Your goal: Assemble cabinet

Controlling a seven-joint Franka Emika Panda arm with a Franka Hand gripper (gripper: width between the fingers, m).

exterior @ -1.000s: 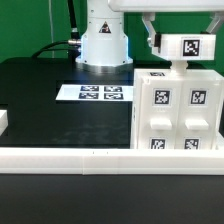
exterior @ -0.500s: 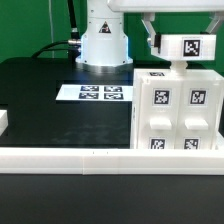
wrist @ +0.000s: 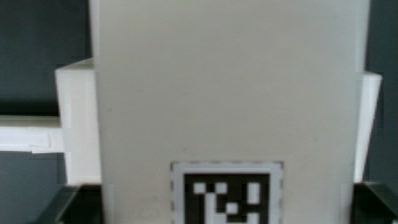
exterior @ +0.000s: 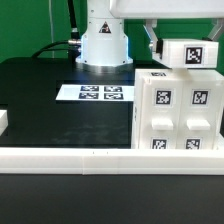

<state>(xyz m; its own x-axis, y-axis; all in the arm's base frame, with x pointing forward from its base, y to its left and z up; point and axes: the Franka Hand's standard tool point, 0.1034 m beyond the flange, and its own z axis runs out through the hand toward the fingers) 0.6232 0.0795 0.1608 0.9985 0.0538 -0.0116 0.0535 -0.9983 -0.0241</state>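
Observation:
The cabinet (exterior: 178, 108), a large white box with square tagged compartments, stands at the exterior view's right. My gripper (exterior: 163, 42) is shut on a white tagged panel (exterior: 188, 54) and holds it just above the cabinet's top, slightly tilted. In the wrist view the panel (wrist: 222, 90) fills the middle, with its tag (wrist: 228, 195) near my gripper (wrist: 222, 208). Dark fingers (wrist: 68, 203) flank the panel. The cabinet (wrist: 73, 110) shows behind the panel on both sides. Whether the panel touches the cabinet is hidden.
The marker board (exterior: 101, 93) lies flat on the black table in front of the robot base (exterior: 103, 42). A long white rail (exterior: 100, 157) runs along the front edge. A small white block (exterior: 3, 121) sits at the exterior view's left edge.
My gripper has lowered the panel slightly, so it now sits closer to the cabinet's top and a little tilted. The cabinet has shifted slightly to the exterior view's right.

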